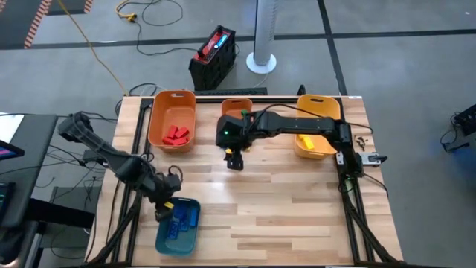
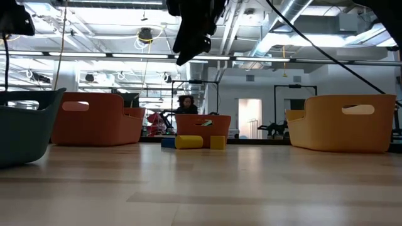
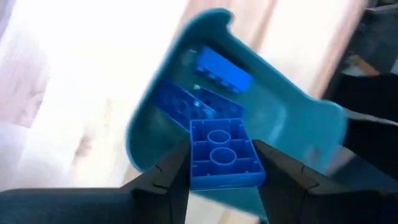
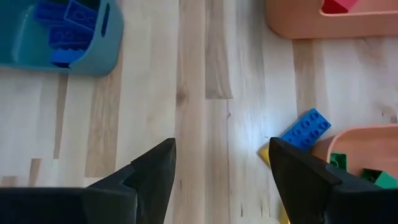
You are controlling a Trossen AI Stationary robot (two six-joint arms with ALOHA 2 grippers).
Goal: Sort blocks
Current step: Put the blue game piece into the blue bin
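My left gripper (image 1: 165,211) is shut on a blue block (image 3: 222,155) and hangs over the near-left teal bin (image 1: 178,227), where more blue blocks (image 3: 217,68) lie. My right gripper (image 4: 221,149) stands open above the bare table at mid-table (image 1: 235,160), touching nothing. Just beyond it, a blue block (image 4: 305,129) and a yellow block (image 4: 266,152) lie on the table beside the small orange bin (image 4: 367,140). The low view shows them as yellow blocks (image 2: 188,142) and a blue one (image 2: 168,142) in front of that bin (image 2: 202,124). My left gripper pinches the blue block by two opposite side walls (image 3: 194,158) between its two fingers. The fingers slant down from above. The block's hollow underside faces the wrist camera, and the block hangs clear above the teal bin's open top.
A large orange bin (image 1: 172,119) with red blocks stands at the far left. The small orange bin (image 1: 236,110) holds green blocks. A yellow bin (image 1: 318,126) with yellow blocks stands at the far right. Bare wood spreads across the table's near middle and near right (image 1: 282,216).
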